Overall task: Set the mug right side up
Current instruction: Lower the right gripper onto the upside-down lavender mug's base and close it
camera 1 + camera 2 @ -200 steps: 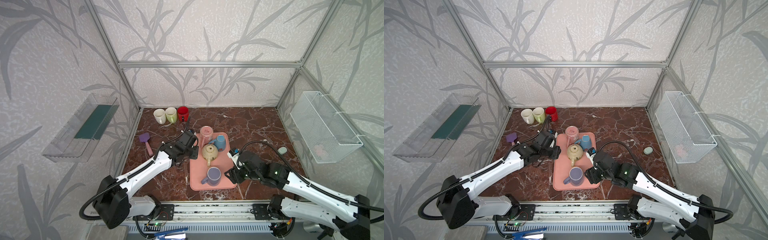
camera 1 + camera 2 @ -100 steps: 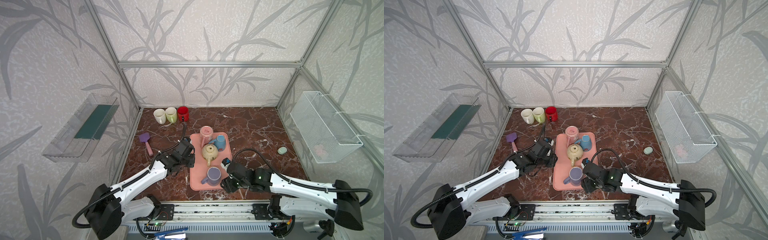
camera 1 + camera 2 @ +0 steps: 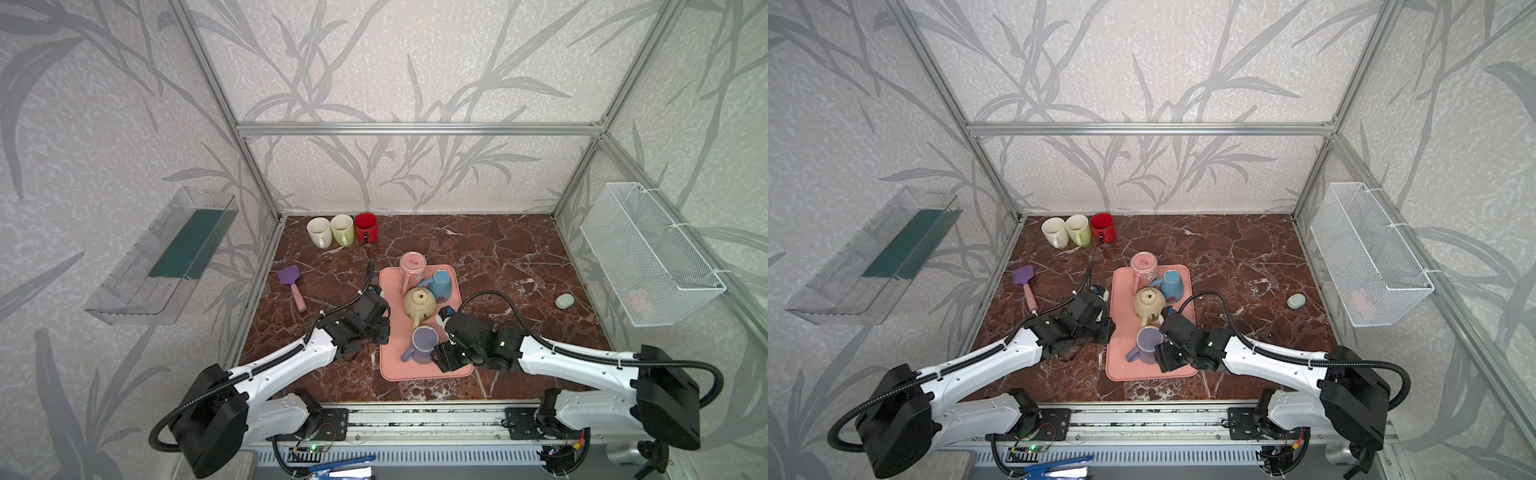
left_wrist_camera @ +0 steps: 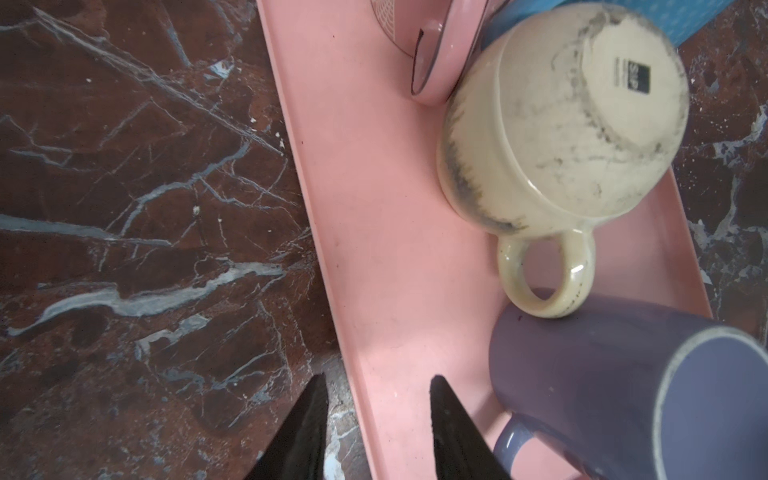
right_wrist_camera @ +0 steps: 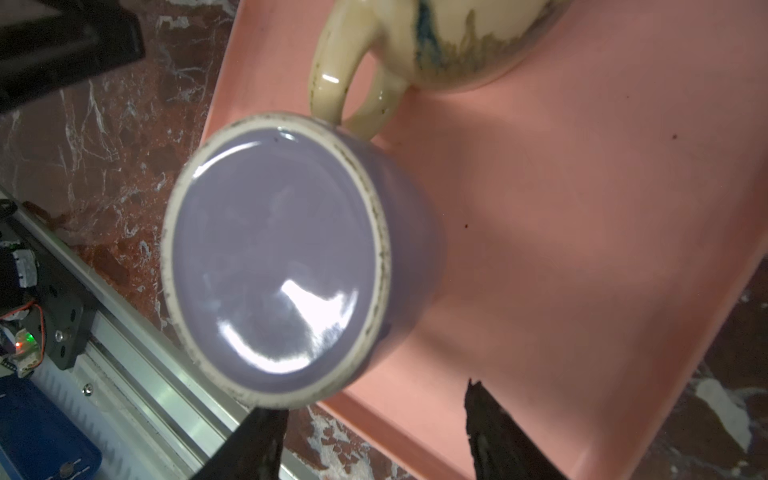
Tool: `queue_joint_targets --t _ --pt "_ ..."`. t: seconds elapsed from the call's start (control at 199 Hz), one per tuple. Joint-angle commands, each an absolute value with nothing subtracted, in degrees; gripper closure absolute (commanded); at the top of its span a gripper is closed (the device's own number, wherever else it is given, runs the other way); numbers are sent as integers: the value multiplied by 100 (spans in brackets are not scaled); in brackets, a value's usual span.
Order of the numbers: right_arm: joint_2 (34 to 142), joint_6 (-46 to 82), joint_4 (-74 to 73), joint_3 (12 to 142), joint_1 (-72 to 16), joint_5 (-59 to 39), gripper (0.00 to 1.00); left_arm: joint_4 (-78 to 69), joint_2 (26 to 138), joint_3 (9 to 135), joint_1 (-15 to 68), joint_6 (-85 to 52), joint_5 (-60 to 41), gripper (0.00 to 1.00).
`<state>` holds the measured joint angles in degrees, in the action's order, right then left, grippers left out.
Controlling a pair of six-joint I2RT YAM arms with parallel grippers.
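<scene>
Beside inverted purple mug [image 3: 424, 341], right tool [image 5: 370, 397] low, jaws apart

Beyond the far-left corner of the pink tray [image 3: 415, 371] I see a white mug [image 3: 318, 231], a green mug [image 3: 342, 229] and a red mug [image 3: 366, 226] upright in a row. A purple spatula [image 3: 292, 284] lies left of the tray; a pale green lump [image 3: 564, 301] lies well right of it.

White link shells on left arm [image 3: 286, 361] and right arm [image 3: 577, 365], black joint housings, black ribbed cables [image 3: 488, 294] looping alongside. Small green light [image 3: 503, 343] on the right wrist block. Black tapered fingers [image 4: 299, 432] on left gripper [image 4: 376, 382] and right gripper [image 5: 370, 399].
</scene>
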<state>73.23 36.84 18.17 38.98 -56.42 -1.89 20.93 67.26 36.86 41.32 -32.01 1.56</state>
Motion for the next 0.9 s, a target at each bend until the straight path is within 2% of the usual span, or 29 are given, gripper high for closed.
queue_joint_targets --t 0.0,0.342,0.899 --pt "7513 3701 1493 4141 -5457 -303 33 1820 6784 3578 4252 -3406 153 61" --pt "7484 3463 1649 4246 -5302 -343 33 1482 7052 3535 4895 -3756 271 64" --pt "6301 3230 2648 4047 -4999 -2 33 1084 8279 4285 5927 -4032 422 66"
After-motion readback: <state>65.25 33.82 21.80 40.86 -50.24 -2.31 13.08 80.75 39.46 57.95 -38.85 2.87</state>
